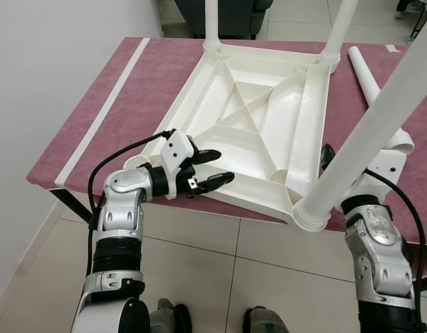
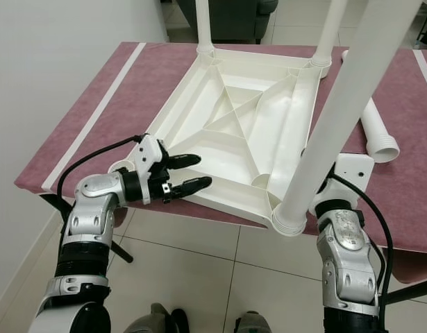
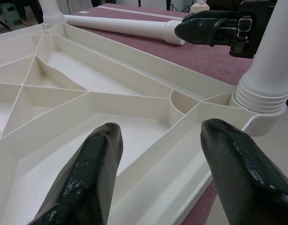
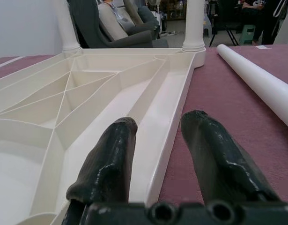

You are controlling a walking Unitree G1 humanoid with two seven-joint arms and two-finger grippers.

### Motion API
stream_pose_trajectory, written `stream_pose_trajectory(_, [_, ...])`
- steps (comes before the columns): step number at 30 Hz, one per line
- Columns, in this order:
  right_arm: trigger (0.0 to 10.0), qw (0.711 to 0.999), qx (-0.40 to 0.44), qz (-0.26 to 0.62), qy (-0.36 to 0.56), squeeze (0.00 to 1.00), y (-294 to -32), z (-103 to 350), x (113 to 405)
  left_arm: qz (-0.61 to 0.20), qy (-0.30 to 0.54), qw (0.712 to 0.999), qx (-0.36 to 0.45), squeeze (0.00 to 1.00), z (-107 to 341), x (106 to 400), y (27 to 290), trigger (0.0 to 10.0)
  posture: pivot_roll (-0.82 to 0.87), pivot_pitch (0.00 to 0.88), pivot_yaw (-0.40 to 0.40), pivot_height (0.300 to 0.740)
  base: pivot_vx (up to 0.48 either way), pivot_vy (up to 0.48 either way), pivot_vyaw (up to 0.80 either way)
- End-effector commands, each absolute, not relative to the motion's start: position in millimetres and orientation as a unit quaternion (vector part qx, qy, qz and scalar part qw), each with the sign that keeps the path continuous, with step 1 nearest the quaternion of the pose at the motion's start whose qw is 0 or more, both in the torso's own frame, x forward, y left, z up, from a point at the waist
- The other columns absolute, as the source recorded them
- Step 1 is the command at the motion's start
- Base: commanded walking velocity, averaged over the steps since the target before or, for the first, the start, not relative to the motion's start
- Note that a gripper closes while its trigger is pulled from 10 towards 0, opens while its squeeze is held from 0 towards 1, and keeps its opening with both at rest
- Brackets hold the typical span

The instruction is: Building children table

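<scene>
Tabletop [image 1: 255, 125]: white, upside down on the maroon worktop [image 1: 123, 104].
Left end effector [image 1: 212, 168]: open, hovering above the tabletop's near rim.
Right end effector [image 4: 158, 140]: open, hovering by the tabletop's side rim.
Loose leg [image 2: 376, 128]: lying beside the tabletop.

White tabletop [image 1: 258, 128] lies upside down, three legs [image 1: 366, 132] upright, loose leg [image 2: 374, 119] beside it.

The upturned table top [image 1: 248, 132] covers the middle of the maroon surface [image 1: 130, 104], reaching its near edge; three upright legs [image 2: 338, 118] block the top's two far corners and near right corner; a loose leg [image 1: 369, 87] lies toward the right edge; the left strip with the white tape [image 1: 105, 111] is open.
</scene>
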State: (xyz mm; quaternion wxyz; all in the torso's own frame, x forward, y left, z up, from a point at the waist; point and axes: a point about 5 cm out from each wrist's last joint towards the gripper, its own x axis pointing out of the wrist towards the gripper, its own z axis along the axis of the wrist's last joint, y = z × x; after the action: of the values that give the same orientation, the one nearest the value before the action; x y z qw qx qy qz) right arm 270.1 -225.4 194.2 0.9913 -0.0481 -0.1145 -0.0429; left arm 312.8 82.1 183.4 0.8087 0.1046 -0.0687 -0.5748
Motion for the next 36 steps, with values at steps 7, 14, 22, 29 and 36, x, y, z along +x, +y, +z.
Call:
stream_pose_trajectory(7, [10.0,0.992,-0.048,-0.029,-0.111,0.00,-217,190,270,-0.249,-0.095,0.962,0.064,0.00,190,340,90,10.0,-0.17,0.092,0.131,0.740,0.000,0.000,-0.27])
stream_pose_trajectory(14, [10.0,0.992,-0.049,-0.032,-0.108,0.00,-218,189,267,-0.251,-0.091,0.961,0.068,0.00,189,340,88,10.0,-0.17,0.101,0.135,0.740,0.000,0.000,0.00])
stream_pose_trajectory(22, [10.0,0.993,-0.053,-0.033,-0.101,0.00,-219,186,262,-0.275,-0.074,0.956,0.064,0.00,184,338,86,10.0,-0.17,0.107,0.133,0.740,0.000,0.000,-0.36])
stream_pose_trajectory(29, [10.0,0.993,-0.053,-0.041,-0.093,0.00,-224,183,257,-0.296,-0.067,0.950,0.068,0.00,184,337,80,10.0,-0.18,0.121,0.139,0.740,0.000,0.000,-0.48])
stream_pose_trajectory(36, [10.0,0.993,-0.053,-0.042,-0.094,0.00,-224,185,256,-0.301,-0.067,0.949,0.066,0.00,184,338,76,10.0,-0.18,0.126,0.141,0.740,0.000,0.000,-0.80])
